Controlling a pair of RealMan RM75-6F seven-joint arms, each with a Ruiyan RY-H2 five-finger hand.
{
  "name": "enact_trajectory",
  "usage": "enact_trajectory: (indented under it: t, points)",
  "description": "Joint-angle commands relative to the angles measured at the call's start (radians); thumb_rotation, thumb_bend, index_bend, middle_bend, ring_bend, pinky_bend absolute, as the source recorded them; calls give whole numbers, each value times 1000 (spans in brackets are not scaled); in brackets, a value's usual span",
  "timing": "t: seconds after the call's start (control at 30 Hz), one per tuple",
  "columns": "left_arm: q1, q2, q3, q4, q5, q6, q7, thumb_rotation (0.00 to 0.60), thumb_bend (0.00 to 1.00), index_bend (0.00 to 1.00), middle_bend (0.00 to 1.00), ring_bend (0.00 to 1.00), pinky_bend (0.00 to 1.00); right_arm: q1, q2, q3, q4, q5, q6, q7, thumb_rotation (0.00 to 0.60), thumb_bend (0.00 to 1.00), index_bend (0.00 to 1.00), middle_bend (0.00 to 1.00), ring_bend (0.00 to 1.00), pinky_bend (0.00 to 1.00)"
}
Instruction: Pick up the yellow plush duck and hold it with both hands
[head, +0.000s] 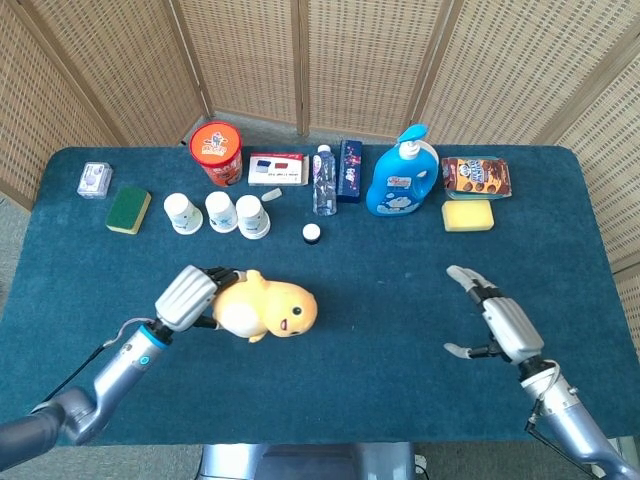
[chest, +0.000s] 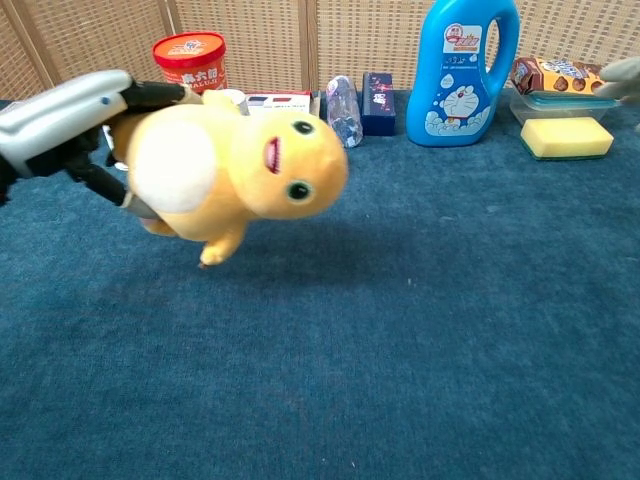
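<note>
The yellow plush duck (head: 268, 309) (chest: 235, 170) hangs above the blue table, head pointing right. My left hand (head: 189, 297) (chest: 75, 112) grips its rear end from the left, fingers wrapped around the body. Off to the right, my right hand (head: 497, 320) is open with fingers spread, palm turned toward the duck and well apart from it. In the chest view only a fingertip of the right hand (chest: 622, 75) shows at the right edge.
Along the back stand a red tub (head: 217, 152), three paper cups (head: 219, 212), a water bottle (head: 323, 181), a blue detergent bottle (head: 402, 178), a yellow sponge (head: 468, 215), a biscuit pack (head: 476, 175) and a green sponge (head: 128, 209). A small black-and-white cap (head: 312, 233) lies mid-table.
</note>
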Motion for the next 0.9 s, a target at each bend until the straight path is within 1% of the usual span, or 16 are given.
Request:
enact_trajectory:
  t: [0.03, 0.17, 0.3, 0.5, 0.7, 0.9]
  points:
    - [-44, -55, -8, 45, 12, -5, -28, 600, 116, 631, 633, 547, 754, 29, 12, 9, -43, -15, -20, 37, 600, 0, 0, 104, 77, 202]
    - [-78, -121, -28, 87, -7, -21, -51, 600, 116, 630, 632, 547, 754, 56, 8, 23, -74, -13, -35, 12, 600, 0, 0, 135, 107, 224]
    - [-103, -182, -48, 118, -34, -31, -59, 600, 116, 631, 632, 547, 754, 75, -11, 29, -96, 1, -52, -36, 600, 0, 0, 139, 108, 225]
    - [-131, -246, -81, 122, -102, -87, -54, 600, 116, 630, 632, 547, 754, 92, -56, 31, -93, 19, -59, -129, 600, 0, 0, 137, 93, 214]
    - [-162, -273, -111, 96, -165, -155, -7, 600, 116, 625, 627, 544, 754, 106, -77, 28, -102, 34, -72, -168, 600, 0, 0, 131, 77, 198]
    - [-196, -257, -135, 28, -238, -260, 70, 600, 116, 620, 623, 540, 754, 125, -84, 30, -124, 41, -88, -203, 600, 0, 0, 124, 73, 198]
